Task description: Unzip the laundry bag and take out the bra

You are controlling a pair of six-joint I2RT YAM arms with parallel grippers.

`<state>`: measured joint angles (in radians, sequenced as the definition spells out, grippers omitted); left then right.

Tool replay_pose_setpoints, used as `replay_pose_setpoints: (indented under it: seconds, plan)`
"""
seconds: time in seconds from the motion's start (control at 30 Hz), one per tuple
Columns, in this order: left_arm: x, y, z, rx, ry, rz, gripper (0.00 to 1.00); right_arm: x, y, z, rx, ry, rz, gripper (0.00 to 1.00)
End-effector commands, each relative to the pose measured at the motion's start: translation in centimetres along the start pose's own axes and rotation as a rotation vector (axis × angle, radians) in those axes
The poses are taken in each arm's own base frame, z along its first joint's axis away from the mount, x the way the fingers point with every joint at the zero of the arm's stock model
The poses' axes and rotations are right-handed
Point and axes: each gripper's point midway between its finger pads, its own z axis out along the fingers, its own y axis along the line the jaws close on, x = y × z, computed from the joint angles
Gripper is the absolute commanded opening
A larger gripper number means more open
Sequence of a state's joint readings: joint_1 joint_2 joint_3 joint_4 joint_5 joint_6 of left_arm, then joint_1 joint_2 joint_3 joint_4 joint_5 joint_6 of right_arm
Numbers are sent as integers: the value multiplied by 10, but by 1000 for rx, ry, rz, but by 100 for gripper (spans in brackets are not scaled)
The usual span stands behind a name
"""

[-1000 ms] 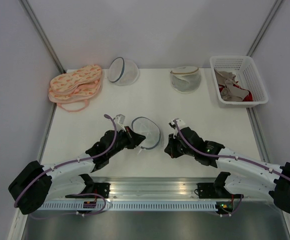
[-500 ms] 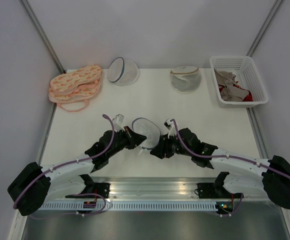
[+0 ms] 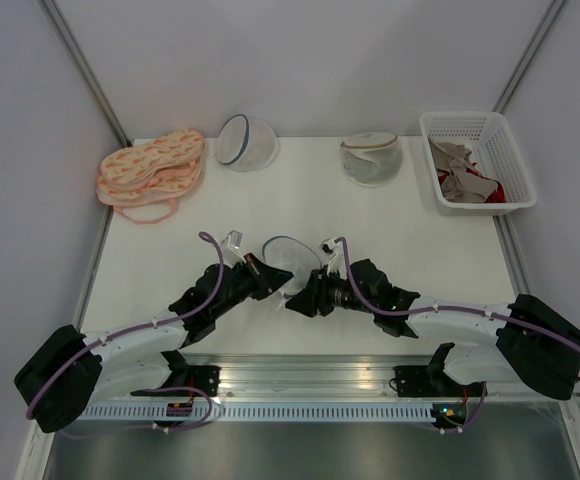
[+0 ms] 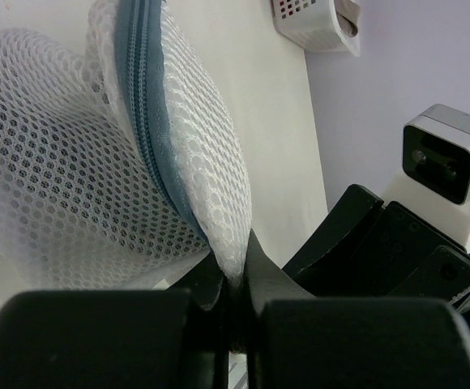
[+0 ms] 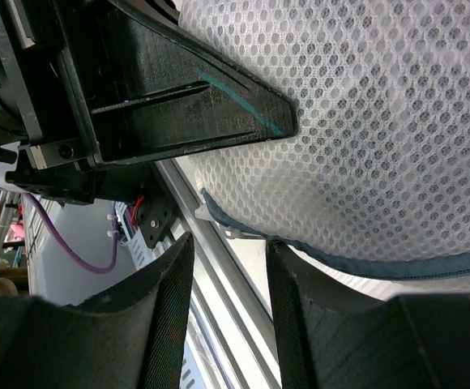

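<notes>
The laundry bag (image 3: 292, 254), a white mesh dome with a grey-blue zipper rim, stands tilted near the table's front middle. My left gripper (image 3: 272, 273) is shut on a fold of its mesh at the near left edge; the left wrist view shows the mesh (image 4: 73, 162) and zipper (image 4: 149, 121) running into the pinched jaws (image 4: 233, 271). My right gripper (image 3: 296, 299) is open just under the bag's near rim. In the right wrist view (image 5: 228, 251) its fingers stand apart below the zipper rim (image 5: 397, 263) and a small white tab (image 5: 217, 221). The bra is not visible.
A pile of pink patterned garments (image 3: 152, 170) lies at the back left. A navy-rimmed mesh dome (image 3: 246, 142) and a beige-rimmed one (image 3: 372, 158) stand at the back. A white basket (image 3: 478, 160) with beige and red garments is at the back right.
My right gripper has moved left, from beside the bag to under its near rim, close to the left gripper. The left gripper has kept its hold and shifted slightly up.
</notes>
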<state>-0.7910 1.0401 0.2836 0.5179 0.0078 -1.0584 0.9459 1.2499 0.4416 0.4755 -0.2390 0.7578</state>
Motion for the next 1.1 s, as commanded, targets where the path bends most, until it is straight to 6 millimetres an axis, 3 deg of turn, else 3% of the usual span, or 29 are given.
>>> replay_pose_setpoints:
  seconds: [0.0, 0.1, 0.23, 0.4, 0.53, 0.87, 0.9, 0.97, 1.07]
  plan:
    - [-2, -12, -2, 60, -12, -62, 2, -20, 19, 6, -70, -79, -1, 46]
    - [-2, -15, -3, 69, -8, -65, 2, -23, 12, 7, -36, -100, -8, 42]
    - [1, -15, -4, 73, 6, -61, 2, -29, 3, 3, 25, -132, -26, 24]
    - [2, -13, -6, 73, 6, -68, 2, -31, -5, -4, 76, -150, -42, 14]
    - [3, -11, -7, 72, 7, -71, 2, -30, -9, -8, 96, -156, -43, 0]
    - [-1, -10, -10, 60, -9, -44, 2, -12, -28, -22, 183, -89, -61, 0]
    - [-2, -10, -11, 58, -13, -36, 2, -1, -39, -26, 233, -39, -62, 0]
    - [-3, -6, -11, 27, -16, -14, 2, 1, -43, -30, 271, -14, -78, 0]
    - [-9, -9, -15, 33, -34, 11, 2, 8, -70, -46, 433, 23, -80, 0]
